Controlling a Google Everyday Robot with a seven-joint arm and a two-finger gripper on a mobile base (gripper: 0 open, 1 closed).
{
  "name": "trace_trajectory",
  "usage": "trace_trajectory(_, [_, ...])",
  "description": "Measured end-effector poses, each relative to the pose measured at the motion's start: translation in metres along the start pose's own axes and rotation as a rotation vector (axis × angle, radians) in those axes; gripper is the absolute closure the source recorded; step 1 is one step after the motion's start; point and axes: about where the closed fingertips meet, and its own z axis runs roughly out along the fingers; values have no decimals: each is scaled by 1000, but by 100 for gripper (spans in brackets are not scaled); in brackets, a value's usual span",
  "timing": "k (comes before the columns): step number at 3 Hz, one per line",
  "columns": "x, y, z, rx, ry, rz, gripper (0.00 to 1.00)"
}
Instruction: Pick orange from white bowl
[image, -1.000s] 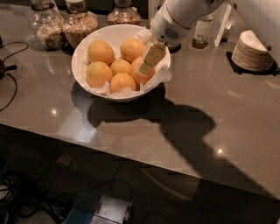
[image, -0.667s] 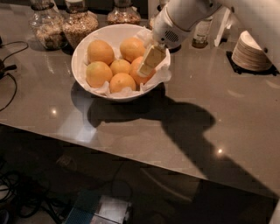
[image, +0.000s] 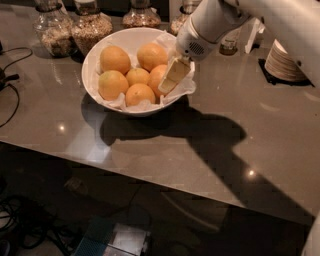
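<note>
The white bowl (image: 93, 49), lined with crumpled white paper (image: 186, 86), stands on the grey table at the back left. It holds several oranges. Large ones lie at the back left (image: 115, 58), the back (image: 152, 55), the left (image: 113, 84) and the front (image: 140, 93), with a smaller one (image: 137, 76) in the middle. My gripper (image: 170, 80) reaches down from the upper right into the bowl's right side. It is right against an orange (image: 156, 76) there and partly hides it.
Glass jars (image: 91, 27) of grains stand behind the bowl. A stack of white plates (image: 285, 62) sits at the far right. A small bottle (image: 230, 46) stands behind the arm. Cables (image: 10, 80) lie at the left edge. The table's front edge runs across below.
</note>
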Motion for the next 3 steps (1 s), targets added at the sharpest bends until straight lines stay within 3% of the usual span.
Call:
trace_trajectory(2, [5,-3,24,-19,5,-2,27])
trace_trajectory(3, [2,-6,39,-22,17,-35,27])
